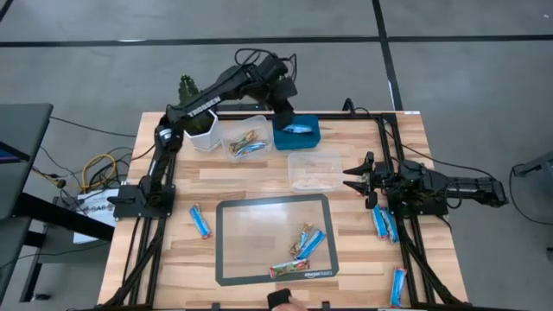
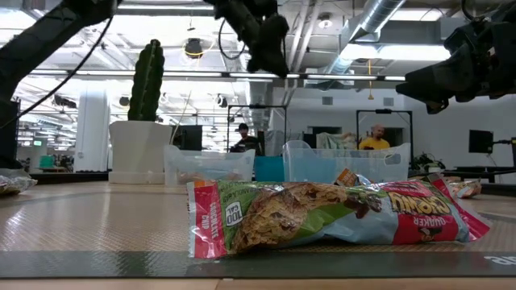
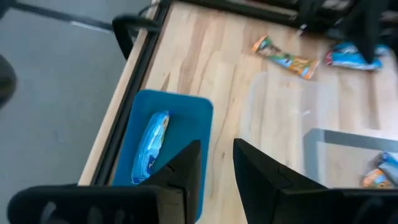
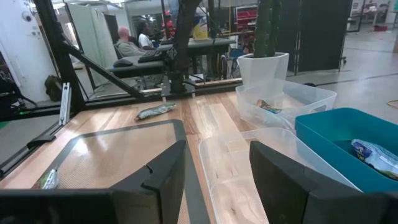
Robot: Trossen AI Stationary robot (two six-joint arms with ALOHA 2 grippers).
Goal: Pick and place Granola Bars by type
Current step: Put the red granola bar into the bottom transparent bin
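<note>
A blue-wrapped granola bar [image 3: 151,144] lies flat on the floor of the blue bin [image 1: 296,138]. My left gripper [image 1: 284,116] hangs open above that bin, touching nothing; its fingers [image 3: 186,169] frame the bin's edge. My right gripper [image 1: 347,178] waits open at the table's right side, pointing at an empty-looking clear tub [image 1: 315,169]. On the mat [image 1: 233,259] lie a blue bar [image 1: 313,244] and a red-multicoloured bar [image 2: 339,213]. Other blue bars rest on the bare table left [image 1: 200,221] and right [image 1: 384,223] of the mat.
A second clear tub [image 1: 244,140] holding a few bars stands left of the blue bin, next to a white pot with a cactus [image 1: 192,121]. Another blue bar [image 1: 397,286] lies near the right front corner. People [image 2: 375,138] show in the room behind.
</note>
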